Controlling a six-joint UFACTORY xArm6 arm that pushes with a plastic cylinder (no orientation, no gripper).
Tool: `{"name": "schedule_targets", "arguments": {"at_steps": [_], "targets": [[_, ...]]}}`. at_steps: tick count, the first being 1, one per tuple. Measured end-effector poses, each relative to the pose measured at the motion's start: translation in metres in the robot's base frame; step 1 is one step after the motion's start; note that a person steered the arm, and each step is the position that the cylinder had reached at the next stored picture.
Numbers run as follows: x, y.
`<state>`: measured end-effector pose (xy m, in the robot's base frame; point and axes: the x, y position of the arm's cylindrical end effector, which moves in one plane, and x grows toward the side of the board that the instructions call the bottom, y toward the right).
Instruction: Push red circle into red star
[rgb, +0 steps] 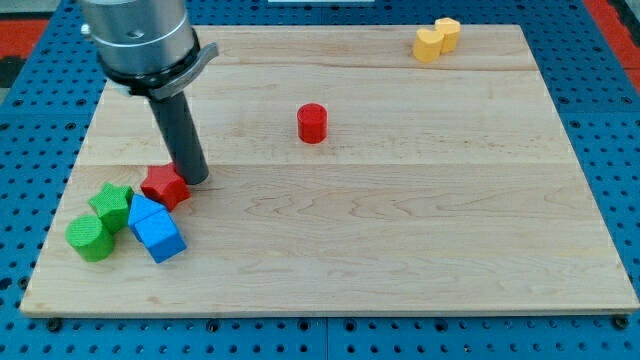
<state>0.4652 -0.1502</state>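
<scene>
The red circle (312, 123) stands alone near the middle of the wooden board (400, 220), a little toward the view's top. The red star (164, 186) lies at the view's left, touching a blue block (156, 229). My tip (194, 179) rests on the board right beside the red star, at its right edge, touching or nearly touching it. The tip is far to the left of the red circle and lower in the view.
A green star (111, 203) and a green cylinder (90, 237) sit left of the blue block, near the board's bottom-left corner. Two yellow blocks (437, 40) sit together at the view's top right. A blue pegboard surrounds the board.
</scene>
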Motion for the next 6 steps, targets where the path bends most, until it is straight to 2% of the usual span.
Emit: {"name": "schedule_targets", "arguments": {"at_steps": [1, 2, 3, 4, 5, 6], "targets": [[-0.007, 0.082], [-0.033, 0.211], [-0.092, 0.232], [-0.110, 0.193], [-0.106, 0.113], [-0.076, 0.050]]}}
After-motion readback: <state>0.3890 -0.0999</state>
